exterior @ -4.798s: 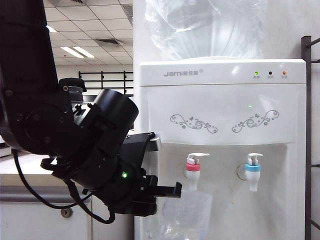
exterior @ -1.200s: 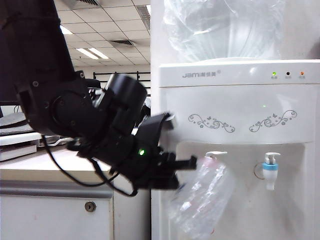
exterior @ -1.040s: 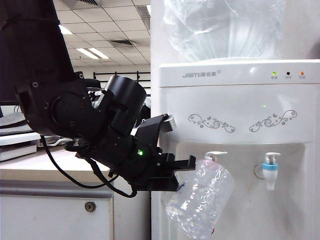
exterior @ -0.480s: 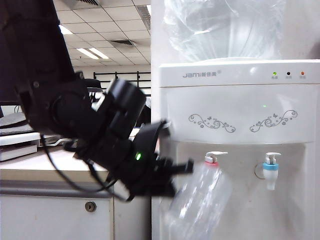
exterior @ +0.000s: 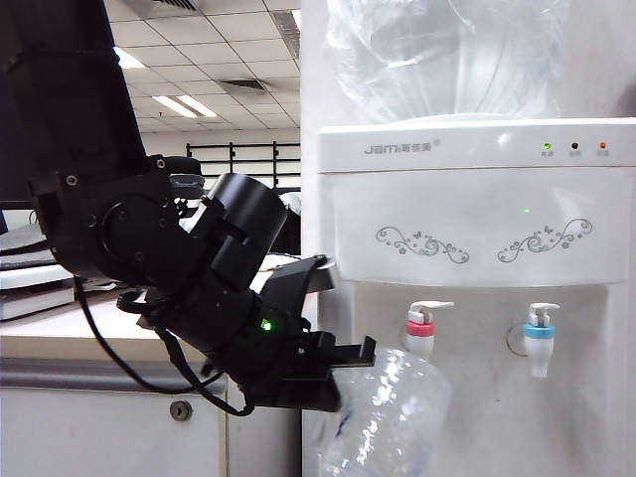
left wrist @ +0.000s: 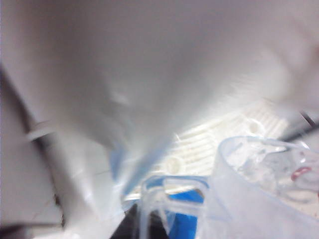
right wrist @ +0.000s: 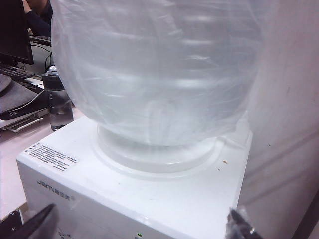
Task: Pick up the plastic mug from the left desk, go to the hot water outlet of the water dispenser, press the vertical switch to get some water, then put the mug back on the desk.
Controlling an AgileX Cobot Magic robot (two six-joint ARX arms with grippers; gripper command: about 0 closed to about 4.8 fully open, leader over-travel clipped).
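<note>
The clear plastic mug [exterior: 388, 417] hangs tilted in front of the water dispenser [exterior: 467, 199], its upper edge just under the hot water outlet [exterior: 419, 330] with the red collar. The white vertical switch [exterior: 430, 307] tops that tap and nothing touches it. My left gripper [exterior: 350, 366] is shut on the mug's thin handle [left wrist: 148, 211], left of the tap; the mug's wall [left wrist: 259, 194] shows at the lower right of the blurred left wrist view. The left desk [exterior: 70, 343] lies behind the arm. My right gripper [right wrist: 139, 230] stands open above the dispenser's top, nothing between its fingertips [right wrist: 41, 223].
A blue-collared tap [exterior: 539, 336] sits right of the red one. The big clear bottle [right wrist: 154, 69] stands on the dispenser. A dark grey bottle [right wrist: 59, 99] stands on a desk beyond. The drawer keyhole [exterior: 180, 409] shows below the desk edge. A white drip grille [left wrist: 224, 144] lies beneath the mug.
My left gripper and the mug have shifted a little. The mug, earlier up against the red tap and covering its nozzle, now hangs below it. The right gripper has come down a little.
</note>
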